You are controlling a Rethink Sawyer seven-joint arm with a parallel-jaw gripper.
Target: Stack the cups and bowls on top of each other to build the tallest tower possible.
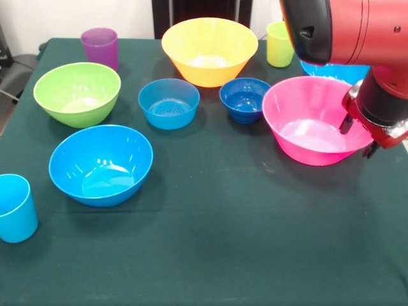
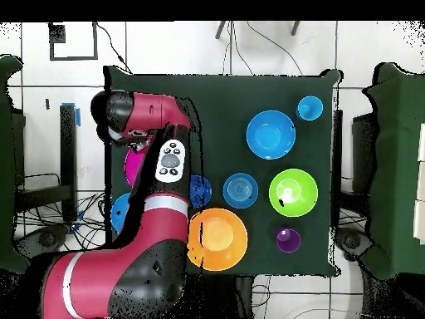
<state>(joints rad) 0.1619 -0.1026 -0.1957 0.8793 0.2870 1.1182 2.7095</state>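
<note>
Seven glossy plastic bowls sit apart on the dark green table (image 1: 210, 255), none stacked. Over the big round pink plastic bowl (image 1: 312, 131) near one side edge hangs the claw (image 1: 358, 137); it is spread open

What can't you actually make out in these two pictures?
- Gripper: front view, at the pink bowl rim; open. Overhead, the arm hides it.
- Blue bowl behind the pink one: mostly hidden by the arm in both views.
- Yellow-green cup: covered overhead.
- Light blue cup: cut off by the front view's edge.
</note>
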